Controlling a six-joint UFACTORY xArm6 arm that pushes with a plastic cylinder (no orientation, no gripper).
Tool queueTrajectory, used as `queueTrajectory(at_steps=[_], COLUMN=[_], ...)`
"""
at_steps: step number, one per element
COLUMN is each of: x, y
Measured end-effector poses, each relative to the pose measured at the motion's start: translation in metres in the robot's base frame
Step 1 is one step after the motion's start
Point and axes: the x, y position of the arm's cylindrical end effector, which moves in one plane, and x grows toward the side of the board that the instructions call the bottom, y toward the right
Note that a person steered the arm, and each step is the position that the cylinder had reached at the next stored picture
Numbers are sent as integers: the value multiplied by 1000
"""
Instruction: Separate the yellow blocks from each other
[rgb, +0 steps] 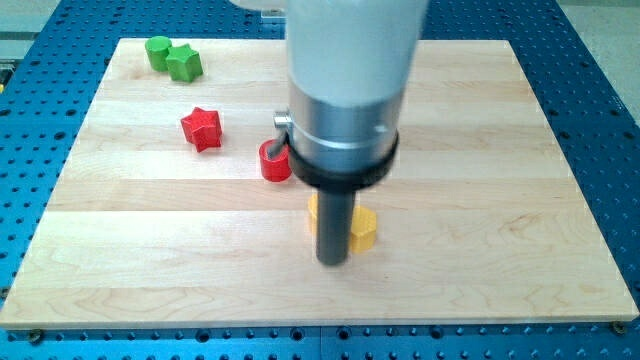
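Two yellow blocks sit close together at the board's middle, mostly hidden behind my rod. One yellow block (363, 229) shows to the right of the rod. The other yellow block (313, 208) shows only as a sliver at the rod's left edge. The right one is a hexagon; the left one's shape cannot be made out. My tip (332, 262) rests on the board just below and between them, touching or nearly touching both.
A red block (273, 161), partly hidden by the arm, lies just above the yellow ones. A red star (202, 128) lies further left. Two green blocks (157, 50) (184, 63) touch at the top left. The wooden board (500, 200) lies on a blue perforated table.
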Motion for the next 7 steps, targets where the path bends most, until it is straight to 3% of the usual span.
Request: queueTrajectory(at_steps=[2, 3, 4, 5, 6, 7], x=[-50, -50, -64, -88, 7, -20], y=[-4, -7, 15, 88, 80, 35])
